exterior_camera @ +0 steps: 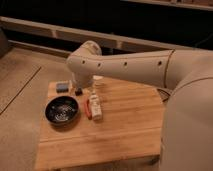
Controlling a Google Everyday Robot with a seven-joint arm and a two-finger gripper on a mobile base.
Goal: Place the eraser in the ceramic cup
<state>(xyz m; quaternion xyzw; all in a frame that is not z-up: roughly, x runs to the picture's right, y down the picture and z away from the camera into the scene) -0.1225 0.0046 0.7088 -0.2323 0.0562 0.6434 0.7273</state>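
I take the black bowl [62,110] as my marker on the wooden table [125,135]. The eraser [78,92], a small black block, lies beyond the bowl and a little to its right as I see it. It is just beside the blue pad [62,87] and apart from it. The gripper [80,87] hangs at the end of the arm right over the eraser, mostly hidden by the wrist. Its jaws stand wide, and I judge they grip nothing, since the eraser looks to be lying on the wood.

The step in hand is the pick. To do it well I want the jaws square across the short side of the block and low enough to catch it by its flanks. I must also keep clear of the pad so the near finger does not snag it.

The cup [99,82] stands farther beyond the bowl and to the right, half covered by the arm. The carry is therefore short, but I need to lift well above its rim. I should also pass behind the white bottle [96,108], which stands just right of the bowl.

My count is one eraser, one cup, one bowl, one blue pad and one white bottle. There is also one orange-red thing [87,108] touching the bottle's left side, and I cannot tell what it is.
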